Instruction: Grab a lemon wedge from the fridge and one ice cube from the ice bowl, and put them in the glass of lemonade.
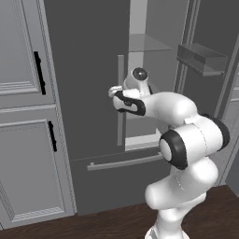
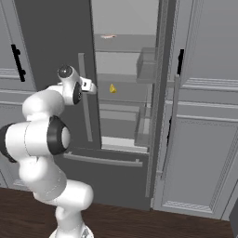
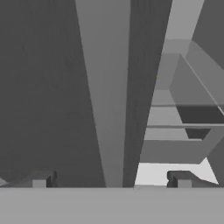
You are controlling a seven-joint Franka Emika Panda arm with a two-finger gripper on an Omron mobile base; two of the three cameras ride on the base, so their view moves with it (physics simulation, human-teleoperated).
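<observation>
Two doors make up the fridge (image 2: 56, 42) I'm parked in front of, and from my screens I count one of them swung open on the right and one shut on the left, with a single bottom drawer under both. Three long pale grey bar handles show: one upright on each door (image 1: 121, 100), one running flat across the drawer (image 1: 123, 162). Inside I can count at least three clear glass shelves stacked one over another, plus two boxy translucent bins hanging on the inside of the open door (image 2: 145, 65).

One lemon wedge (image 2: 112, 88) sits on a middle shelf, a tiny pale yellow chip with a pointed top, matte and hard-edged, close to the shelf's front and just right of the shut door's edge. One small flat pinkish-brown item (image 2: 108, 36) lies on the shelf above it.

One gripper (image 3: 111, 179) is in play, and I see its two stubby dark fingertips (image 3: 41, 179) standing wide apart with only a door handle between them. They straddle the upright handle, which runs up the middle of the hand view as a smooth pale strip against the dark, flat door face; I cannot tell whether either tip touches it. From the base cameras the glossy white hand sits right at that handle, level with the wedge's shelf.

Grey panelled cabinets with short black handles (image 1: 39, 72) flank the fridge on both sides, over a dark wood-grain floor (image 2: 139, 223).
</observation>
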